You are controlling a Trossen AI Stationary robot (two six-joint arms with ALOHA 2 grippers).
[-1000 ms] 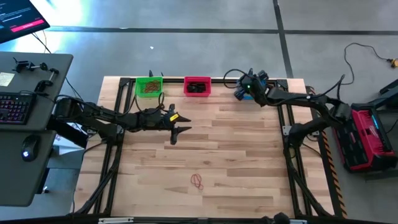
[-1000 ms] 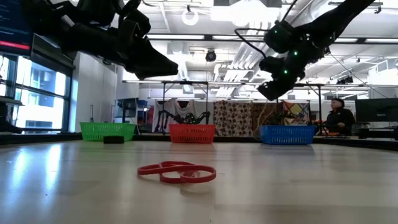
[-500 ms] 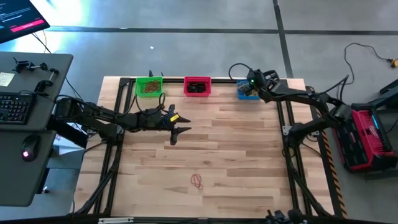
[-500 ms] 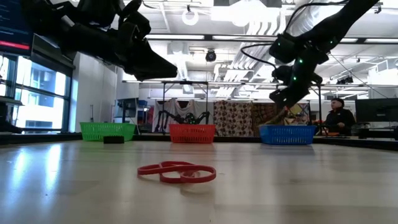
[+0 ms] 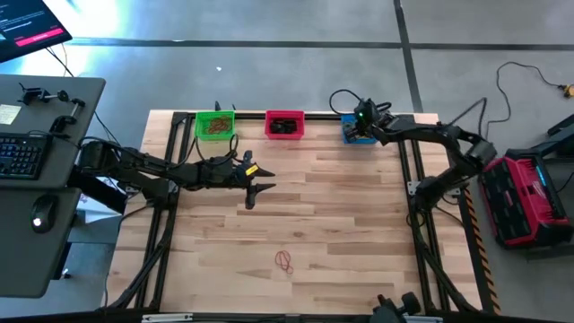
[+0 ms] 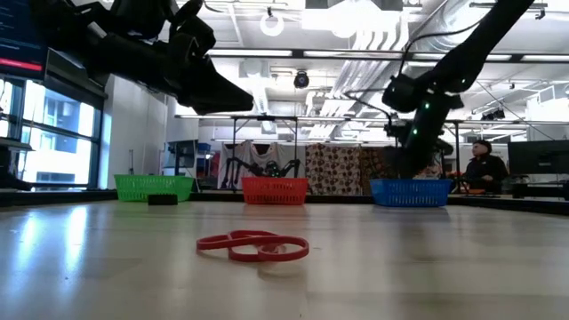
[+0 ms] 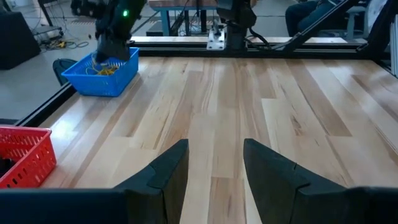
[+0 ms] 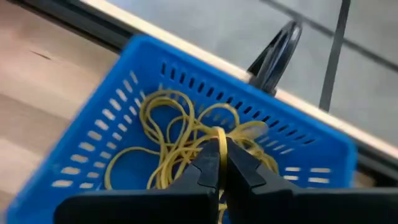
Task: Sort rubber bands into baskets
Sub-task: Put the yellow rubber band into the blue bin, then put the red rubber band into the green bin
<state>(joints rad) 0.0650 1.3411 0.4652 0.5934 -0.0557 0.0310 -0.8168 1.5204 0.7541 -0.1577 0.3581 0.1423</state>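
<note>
Since a second ago the right pincer [image 8: 219,152] has swung from above the far edge down into the blue rectangular plastic basket [image 5: 357,135] at the far right corner of the light wooden surface [image 5: 350,233]. Its fingers are pressed together on a yellow rubber band [image 8: 222,138], just above the tangle of thin yellow rubber bands [image 8: 177,146] lying in that basket. The left pincer [image 5: 256,179] has not shifted: it hangs over the left half of the surface, about midway between the far and front edges, its fingers [image 7: 165,174] spread apart and holding nothing.

Along the far edge, the bright green plastic basket [image 5: 215,125] sits toward the left corner with tan loops inside, and the red-pink plastic basket [image 5: 284,125] sits just beside it toward the middle, with dark contents; a gap of bare wood separates it from the blue one.

Red rubber bands [image 5: 284,261] lie in a small knot near the middle of the front edge, well apart from both arms and all three baskets, with bare wood on every side. Black frame rails [image 5: 421,242] run along the left and right edges.
</note>
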